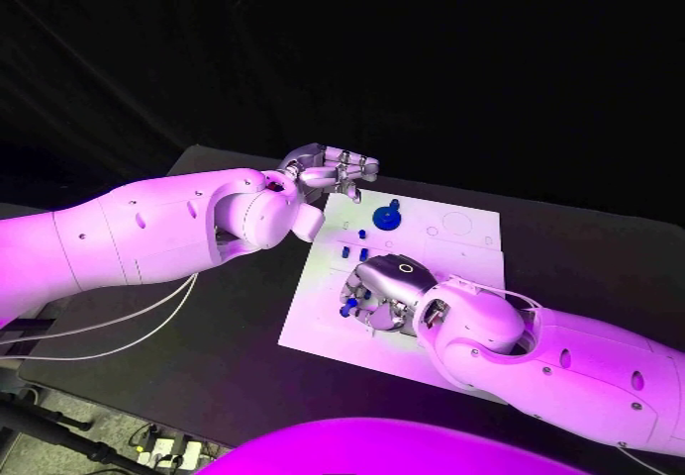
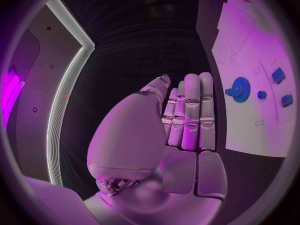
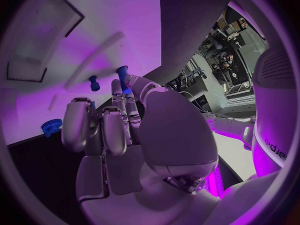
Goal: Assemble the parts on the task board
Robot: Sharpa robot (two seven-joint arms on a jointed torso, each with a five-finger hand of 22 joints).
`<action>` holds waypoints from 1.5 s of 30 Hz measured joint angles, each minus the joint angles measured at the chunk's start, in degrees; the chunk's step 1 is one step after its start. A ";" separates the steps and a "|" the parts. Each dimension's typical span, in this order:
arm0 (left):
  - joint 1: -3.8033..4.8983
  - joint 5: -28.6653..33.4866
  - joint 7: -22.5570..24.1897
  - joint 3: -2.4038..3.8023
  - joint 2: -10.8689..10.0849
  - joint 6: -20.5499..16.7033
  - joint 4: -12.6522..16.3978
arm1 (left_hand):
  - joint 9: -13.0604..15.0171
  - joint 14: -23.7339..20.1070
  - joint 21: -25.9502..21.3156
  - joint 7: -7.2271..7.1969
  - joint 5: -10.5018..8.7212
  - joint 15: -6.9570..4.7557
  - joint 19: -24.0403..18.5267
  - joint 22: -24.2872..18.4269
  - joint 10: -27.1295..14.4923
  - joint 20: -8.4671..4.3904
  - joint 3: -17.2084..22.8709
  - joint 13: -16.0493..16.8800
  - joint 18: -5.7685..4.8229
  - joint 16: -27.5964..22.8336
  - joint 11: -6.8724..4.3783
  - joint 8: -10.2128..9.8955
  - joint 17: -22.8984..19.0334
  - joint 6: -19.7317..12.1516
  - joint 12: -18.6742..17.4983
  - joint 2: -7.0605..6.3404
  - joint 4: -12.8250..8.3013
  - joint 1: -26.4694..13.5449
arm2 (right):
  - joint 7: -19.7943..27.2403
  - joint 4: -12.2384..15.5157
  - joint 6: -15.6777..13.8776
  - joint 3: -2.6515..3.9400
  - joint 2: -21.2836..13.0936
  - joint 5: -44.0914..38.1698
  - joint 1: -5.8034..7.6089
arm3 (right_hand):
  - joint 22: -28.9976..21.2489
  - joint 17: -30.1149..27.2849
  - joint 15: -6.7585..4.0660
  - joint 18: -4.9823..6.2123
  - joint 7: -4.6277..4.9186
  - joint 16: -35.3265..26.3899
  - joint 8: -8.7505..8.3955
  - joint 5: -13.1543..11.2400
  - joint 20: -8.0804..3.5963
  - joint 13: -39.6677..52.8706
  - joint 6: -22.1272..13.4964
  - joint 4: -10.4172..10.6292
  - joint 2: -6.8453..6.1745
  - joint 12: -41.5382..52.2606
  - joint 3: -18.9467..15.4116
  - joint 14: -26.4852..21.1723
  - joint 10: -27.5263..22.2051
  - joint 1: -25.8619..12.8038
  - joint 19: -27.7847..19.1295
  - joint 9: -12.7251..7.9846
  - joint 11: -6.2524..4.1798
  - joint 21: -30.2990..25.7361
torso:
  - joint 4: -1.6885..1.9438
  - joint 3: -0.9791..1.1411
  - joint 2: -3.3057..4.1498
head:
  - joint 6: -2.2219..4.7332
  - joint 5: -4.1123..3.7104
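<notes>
Board (image 1: 454,259) holds a blue gear (image 1: 387,214) and small pegs. My right hand (image 1: 380,295) is above it, apparently pinching a peg (image 3: 122,73). My left hand (image 1: 329,168) hovers beyond its far corner, fingers straight, empty.

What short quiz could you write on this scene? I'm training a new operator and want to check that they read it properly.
1. Fill in: the left hand, fingers stretched out, holds ____.
2. True or false: the blue gear lies on the task board.
3. Which hand is above the board's near half? A. left hand B. right hand

Key: 1 nothing; 2 true; 3 B
</notes>
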 measured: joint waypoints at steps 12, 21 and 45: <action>0.01 0.00 -0.08 0.00 0.03 0.01 0.04 | 0.00 0.00 0.00 0.00 0.00 0.00 0.00 0.00 0.00 0.00 -0.13 0.00 0.00 0.00 0.00 0.00 -0.06 0.00 0.00 0.00 -0.13 0.00 | 0.02 -0.60 -0.05 -0.44 0.54 -0.13 -0.38 | -0.01 -0.66 1.19 0.00 1.91 0.00 -2.76 1.05 1.28 -1.15 -4.19 0.59 -2.33 -3.81 -0.57 -0.12 -5.44 -3.35 -1.28 -0.88 0.77 -2.69 | -0.01 -0.02 -0.04 | -0.15 0.05; 0.01 -0.01 -0.19 0.00 0.00 0.02 0.06 | 0.00 0.00 0.00 0.00 0.00 0.00 0.00 0.00 0.00 0.00 -0.13 -0.01 -0.01 0.00 0.00 0.00 -0.06 0.00 0.00 0.00 -0.13 0.00 | 0.13 -0.43 -1.17 -0.50 -0.07 0.08 -0.49 | -0.02 -5.63 1.96 0.91 2.26 -3.30 -3.01 -0.11 2.37 -0.79 -6.64 0.91 -3.37 -3.22 -4.71 -0.10 -10.04 -5.12 -4.46 -1.67 1.85 -10.23 | -0.04 -0.02 -0.04 | -0.16 0.11; -0.01 -0.02 -0.39 -0.20 -0.65 0.06 -0.17 | 0.00 0.00 0.00 0.00 0.00 0.00 0.00 0.00 -0.21 0.00 -0.13 -0.01 -0.01 0.00 -0.21 0.00 -0.05 0.00 0.00 0.00 -0.13 0.00 | 2.80 11.46 -11.14 0.67 -21.92 15.74 3.63 | -0.03 0.81 -1.20 -0.02 -0.58 1.15 -0.86 0.74 -0.32 6.23 -4.31 5.34 -0.29 12.90 -12.74 -0.11 8.07 -6.57 0.98 -2.06 -2.81 -0.54 | -0.69 0.02 -0.44 | 1.08 -4.50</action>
